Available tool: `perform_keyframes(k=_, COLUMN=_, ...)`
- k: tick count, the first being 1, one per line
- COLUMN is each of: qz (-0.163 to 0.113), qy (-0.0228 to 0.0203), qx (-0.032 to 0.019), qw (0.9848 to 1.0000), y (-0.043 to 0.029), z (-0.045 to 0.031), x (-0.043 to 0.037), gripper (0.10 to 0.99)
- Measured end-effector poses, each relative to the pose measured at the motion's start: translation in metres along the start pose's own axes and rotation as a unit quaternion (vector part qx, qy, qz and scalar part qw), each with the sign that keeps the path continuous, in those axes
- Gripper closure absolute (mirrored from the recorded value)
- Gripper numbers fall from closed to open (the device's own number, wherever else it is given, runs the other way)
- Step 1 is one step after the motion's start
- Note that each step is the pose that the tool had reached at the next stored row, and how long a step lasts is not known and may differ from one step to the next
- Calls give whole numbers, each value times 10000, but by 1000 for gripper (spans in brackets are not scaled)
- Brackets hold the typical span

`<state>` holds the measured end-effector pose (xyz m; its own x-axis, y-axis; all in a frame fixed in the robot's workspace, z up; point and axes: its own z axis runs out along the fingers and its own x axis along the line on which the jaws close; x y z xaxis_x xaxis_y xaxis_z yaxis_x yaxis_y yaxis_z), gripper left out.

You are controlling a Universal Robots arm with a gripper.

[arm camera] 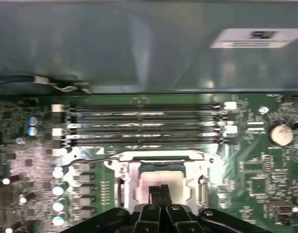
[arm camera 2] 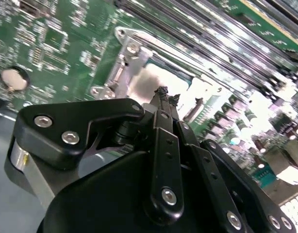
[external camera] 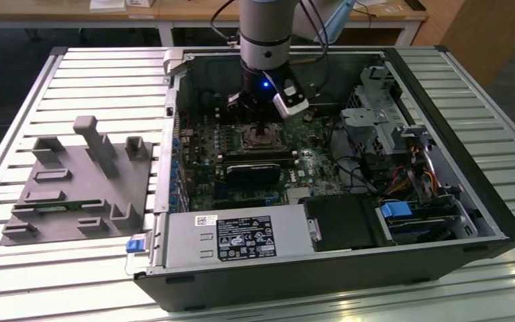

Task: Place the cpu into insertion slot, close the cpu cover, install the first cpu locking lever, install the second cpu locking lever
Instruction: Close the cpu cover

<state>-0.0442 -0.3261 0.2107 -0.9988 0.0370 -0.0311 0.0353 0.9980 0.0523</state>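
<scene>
Hanging inside the open computer case (external camera: 329,282), the gripper (arm camera: 160,190) has its 2 jaws clenched together on nothing, tips right over the cpu (arm camera: 150,178). The cpu lies in the insertion slot (external camera: 259,137), far in the case, framed by the silvery cpu cover (arm camera: 193,174), beside 4 memory slots (arm camera: 139,125).

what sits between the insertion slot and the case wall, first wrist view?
Long black memory slots, lying side by side, fill the stretch between the insertion slot and the case wall. This shows in the first wrist view.
</scene>
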Motion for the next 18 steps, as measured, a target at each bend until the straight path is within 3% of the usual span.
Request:
perform_keyframes(k=6, qz=1, qy=0, qx=-1, qw=10000, y=2, z=-28, x=-7, gripper=980)
perform_keyframes(k=18, qz=21, qy=-1, qx=-1, qw=10000, y=15, z=-282, x=-15, gripper=980)
